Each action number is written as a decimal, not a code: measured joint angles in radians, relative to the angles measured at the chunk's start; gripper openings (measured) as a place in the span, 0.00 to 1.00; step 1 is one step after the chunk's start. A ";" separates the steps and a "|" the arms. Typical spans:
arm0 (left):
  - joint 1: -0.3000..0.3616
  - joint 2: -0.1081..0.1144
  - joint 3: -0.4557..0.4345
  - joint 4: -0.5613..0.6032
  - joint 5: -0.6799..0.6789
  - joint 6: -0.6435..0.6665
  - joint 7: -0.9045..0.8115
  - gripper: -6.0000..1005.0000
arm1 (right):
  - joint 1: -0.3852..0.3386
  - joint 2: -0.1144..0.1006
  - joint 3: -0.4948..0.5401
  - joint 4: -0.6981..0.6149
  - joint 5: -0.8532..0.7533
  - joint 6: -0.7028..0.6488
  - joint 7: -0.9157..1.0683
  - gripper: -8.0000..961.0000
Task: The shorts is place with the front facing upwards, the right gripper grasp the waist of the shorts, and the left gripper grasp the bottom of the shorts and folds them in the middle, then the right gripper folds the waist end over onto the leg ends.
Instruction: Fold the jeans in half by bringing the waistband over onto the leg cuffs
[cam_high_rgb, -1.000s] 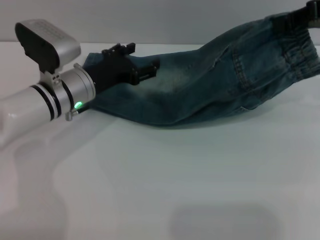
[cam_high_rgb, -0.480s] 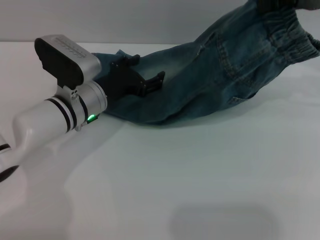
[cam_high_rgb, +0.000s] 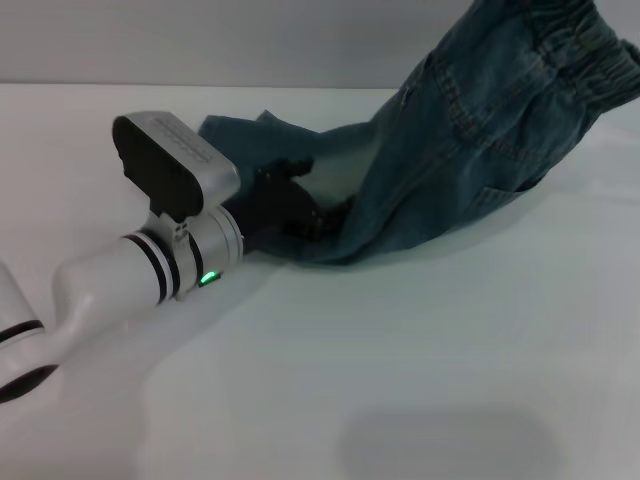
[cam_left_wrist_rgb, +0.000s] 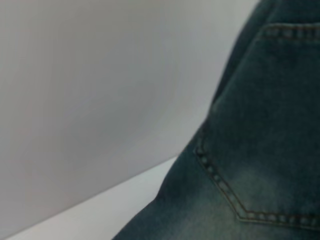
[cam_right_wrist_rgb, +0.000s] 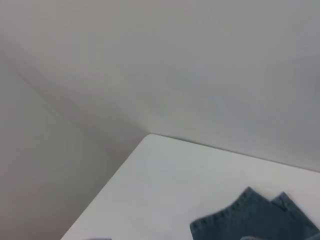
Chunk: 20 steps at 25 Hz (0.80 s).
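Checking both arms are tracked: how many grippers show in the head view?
1. The left gripper lies on the leg ends of the shorts. The right gripper is out of frame above the raised waist end.

Ruffled elastic waist end (cam_high_rgb: 560, 50) of the long blue denim shorts (cam_high_rgb: 450, 140) rises higher, now swinging over toward the leg hems. Black pronged left gripper (cam_high_rgb: 300, 205) on white-silver wrist slides rightward and nearer, denim bunching against it.
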 joint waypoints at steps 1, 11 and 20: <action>0.000 0.000 -0.001 -0.005 0.007 0.003 -0.001 0.83 | 0.003 0.000 0.001 -0.001 0.000 0.000 0.000 0.05; -0.010 0.000 -0.004 -0.073 0.028 0.068 -0.006 0.83 | 0.015 0.006 -0.002 0.003 0.025 0.023 0.000 0.05; -0.014 0.000 -0.070 -0.111 0.149 0.090 -0.006 0.83 | 0.034 0.007 -0.006 0.024 0.032 0.041 0.000 0.05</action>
